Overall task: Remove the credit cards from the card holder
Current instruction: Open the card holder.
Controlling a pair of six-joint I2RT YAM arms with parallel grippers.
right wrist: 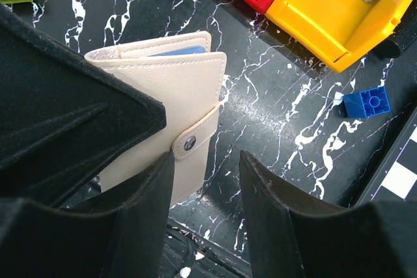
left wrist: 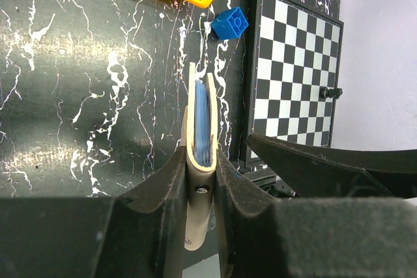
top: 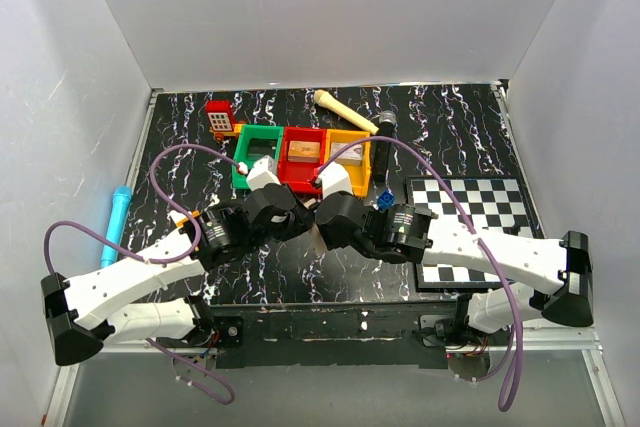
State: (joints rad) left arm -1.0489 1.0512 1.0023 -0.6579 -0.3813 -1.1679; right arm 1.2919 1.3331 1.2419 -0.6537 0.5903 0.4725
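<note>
The card holder (right wrist: 176, 89) is a cream-tan bifold, folded closed, its snap strap fastened across the free edge. My left gripper (left wrist: 201, 158) is shut on it and holds it on edge above the table, so a blue card (left wrist: 203, 118) shows between the cream covers. In the top view the holder is only a tan sliver (top: 316, 235) between the two wrists. My right gripper (right wrist: 206, 161) is open right beside the strap, its left finger (right wrist: 150, 213) close to the holder's lower edge with nothing between the jaws. The credit cards are mostly hidden.
Green (top: 257, 152), red (top: 303, 152) and yellow (top: 347, 152) bins stand in a row behind the grippers, with a small box in the red one and a stack of cards in the yellow one. A blue brick (right wrist: 367, 102) lies to the right, next to the checkered board (top: 470, 209). A blue pen-like stick (top: 117, 222) lies far left.
</note>
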